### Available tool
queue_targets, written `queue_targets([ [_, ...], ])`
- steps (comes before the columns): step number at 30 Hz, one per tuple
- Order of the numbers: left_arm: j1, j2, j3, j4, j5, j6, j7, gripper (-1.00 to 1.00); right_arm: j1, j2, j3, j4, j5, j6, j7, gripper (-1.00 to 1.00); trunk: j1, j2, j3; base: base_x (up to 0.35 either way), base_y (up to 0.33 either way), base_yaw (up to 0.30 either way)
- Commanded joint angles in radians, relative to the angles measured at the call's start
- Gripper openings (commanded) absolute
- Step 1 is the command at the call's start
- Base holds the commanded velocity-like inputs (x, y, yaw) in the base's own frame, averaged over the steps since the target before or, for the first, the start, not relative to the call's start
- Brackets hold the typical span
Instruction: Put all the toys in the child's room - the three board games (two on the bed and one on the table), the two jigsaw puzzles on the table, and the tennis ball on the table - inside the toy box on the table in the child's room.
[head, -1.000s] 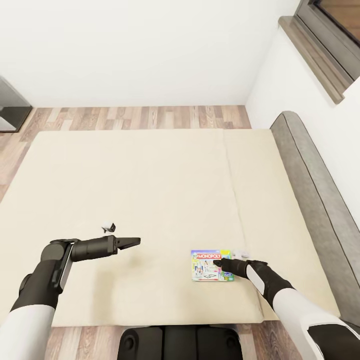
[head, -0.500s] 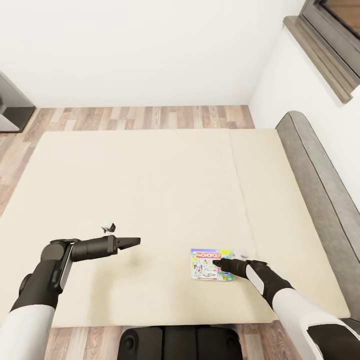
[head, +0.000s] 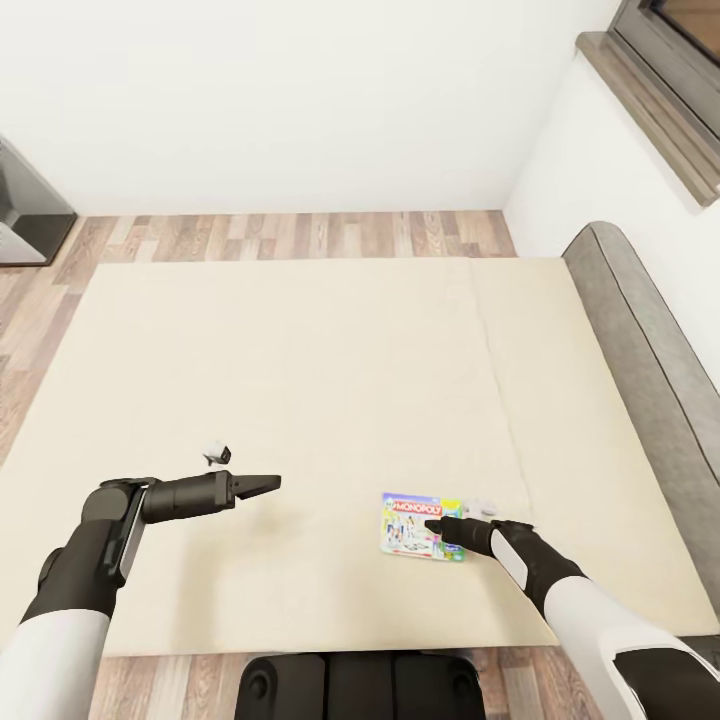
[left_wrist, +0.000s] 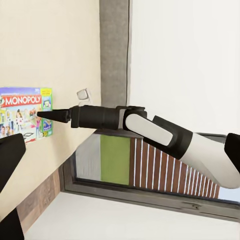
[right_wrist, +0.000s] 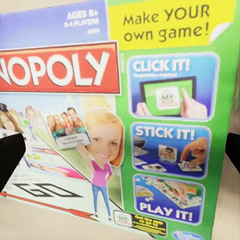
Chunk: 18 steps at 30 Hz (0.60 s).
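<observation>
Bed (head: 300, 400), cream cover, takes up most of the head view; wood floor (head: 280, 235) behind it, grey padded headboard (head: 640, 340) along its right side under a window sill (head: 650, 110).

Right arm reaches low over the bed's near right part, pincer (head: 437, 524) tip over the Monopoly board game (head: 410, 522). Box is held in the pincer, face up, near the bed's front edge. Right wrist view is close on the lid (right_wrist: 120, 120), dark finger edges at both sides of the frame, so the jaws look spread wide around the box, holding it. Box moves along with the pincer. In the left wrist view the same pincer (left_wrist: 45, 114) looks like a narrow point side-on, so I go by the wrist view.

Left arm held out level over the bed's near left, pincer (head: 268, 483) with fingers wide open, holding nothing; probably parked out of the way.

Small white-and-dark part of the left arm just beyond it, too small to identify. Small pale part of the right arm just beside the box's far right corner, unclear too.

Step judged: carry this bed game, already picked up. Flat thin box, edge grip may slip.
</observation>
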Motion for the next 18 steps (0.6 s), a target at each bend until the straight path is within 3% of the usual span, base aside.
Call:
queue_targets([
  [1, -0.001, 0.000, 0.001, -0.001, -0.008, 0.010, -0.008, 1.00, 0.000, -0.001, 0.008, -0.002, -0.011, 0.005, -0.001, 1.00, 0.001, -0.002, -0.001, 0.000, 0.131, 0.000],
  [18, -0.001, 0.000, 0.001, 0.000, -0.008, 0.010, -0.008, 1.00, 0.000, 0.001, 0.008, -0.003, -0.010, 0.005, -0.001, 1.00, 0.001, -0.002, -0.001, 0.000, 0.123, 0.000],
])
